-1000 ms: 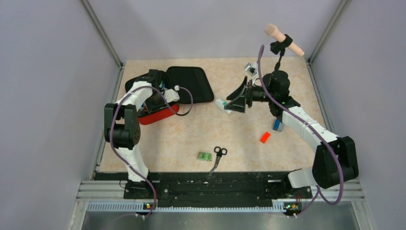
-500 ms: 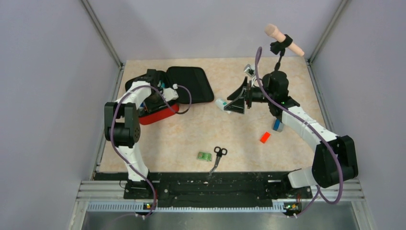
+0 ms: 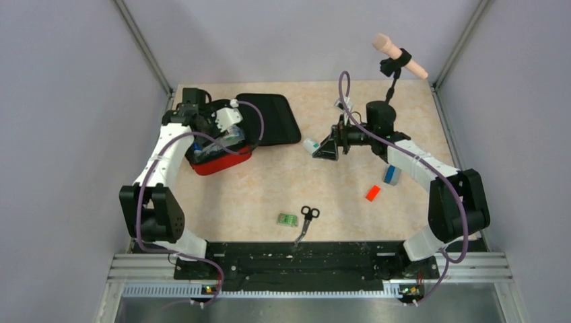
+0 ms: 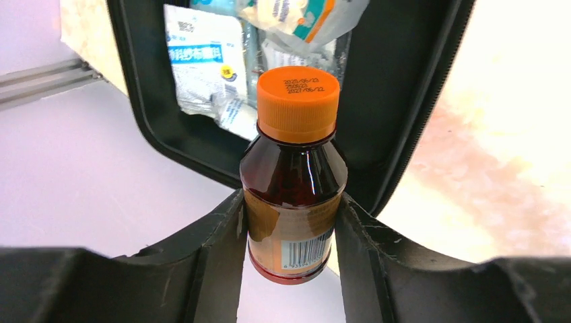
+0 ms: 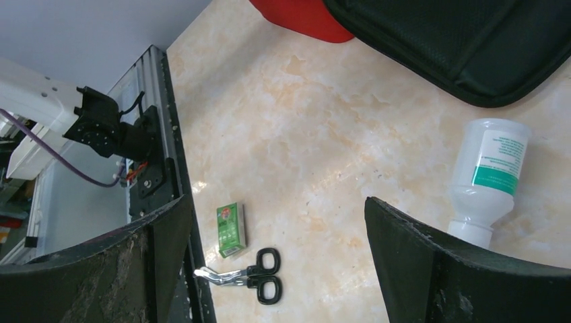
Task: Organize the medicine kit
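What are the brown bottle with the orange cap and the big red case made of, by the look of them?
The brown bottle: glossy see-through amber with sharp highlights; glass or plastic, hard to tell. The orange cap: matte, ribbed sides, likely plastic. The medicine kit: smooth red shell; its black lining shows a fine woven texture, probably fabric.

Marbled table [image 3: 256,192] bears medicine kit [image 3: 273,118], white bottle [image 3: 311,145], scissors [image 3: 306,219], green box [image 3: 288,219].

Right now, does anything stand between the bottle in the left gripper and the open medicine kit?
Nothing visible. The left gripper holds the bottle over the open medicine kit; only packets already inside lie beyond its cap.
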`<act>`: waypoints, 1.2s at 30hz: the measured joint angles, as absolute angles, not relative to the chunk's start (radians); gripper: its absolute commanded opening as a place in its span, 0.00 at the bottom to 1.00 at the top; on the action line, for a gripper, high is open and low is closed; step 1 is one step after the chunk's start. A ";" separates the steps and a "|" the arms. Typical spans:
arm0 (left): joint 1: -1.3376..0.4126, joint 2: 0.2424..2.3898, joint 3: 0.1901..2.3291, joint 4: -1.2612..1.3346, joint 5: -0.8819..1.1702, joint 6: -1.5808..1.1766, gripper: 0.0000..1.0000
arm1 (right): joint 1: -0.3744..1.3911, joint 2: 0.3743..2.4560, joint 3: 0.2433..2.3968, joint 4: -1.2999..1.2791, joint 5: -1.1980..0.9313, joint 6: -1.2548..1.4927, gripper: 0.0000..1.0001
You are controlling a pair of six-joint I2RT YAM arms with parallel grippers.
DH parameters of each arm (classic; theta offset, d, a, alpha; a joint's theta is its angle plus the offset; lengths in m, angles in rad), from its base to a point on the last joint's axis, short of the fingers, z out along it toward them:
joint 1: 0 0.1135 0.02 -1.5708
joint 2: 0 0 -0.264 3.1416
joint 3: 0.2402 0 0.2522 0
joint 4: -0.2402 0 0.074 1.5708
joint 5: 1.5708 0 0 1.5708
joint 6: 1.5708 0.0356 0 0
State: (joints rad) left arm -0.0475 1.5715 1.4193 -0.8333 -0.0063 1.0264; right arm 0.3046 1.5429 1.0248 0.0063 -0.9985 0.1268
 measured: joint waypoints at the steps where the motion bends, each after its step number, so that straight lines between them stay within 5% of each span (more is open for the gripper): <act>1: -0.047 1.556 1.406 -0.833 0.006 1.025 0.49 | 0.305 1.550 1.034 -0.001 -0.996 0.122 0.96; 9: -0.014 1.682 1.345 -0.846 0.086 1.112 0.58 | 0.305 1.554 1.051 -0.024 -0.993 0.100 0.96; 10: -0.003 1.708 1.350 -0.854 0.100 1.133 0.92 | 0.305 1.554 1.051 -0.027 -0.993 0.097 0.96; 11: 0.009 1.741 1.367 -0.872 0.115 1.152 0.98 | 0.305 1.554 1.051 -0.031 -0.993 0.096 0.97; 24: 0.038 1.785 1.454 -0.902 0.163 1.102 0.98 | 0.305 1.575 1.073 -0.097 -0.917 -0.001 0.91; 36: 0.078 1.222 1.231 -0.397 0.206 0.389 0.93 | 0.424 1.834 1.263 -0.321 -0.566 -0.377 0.78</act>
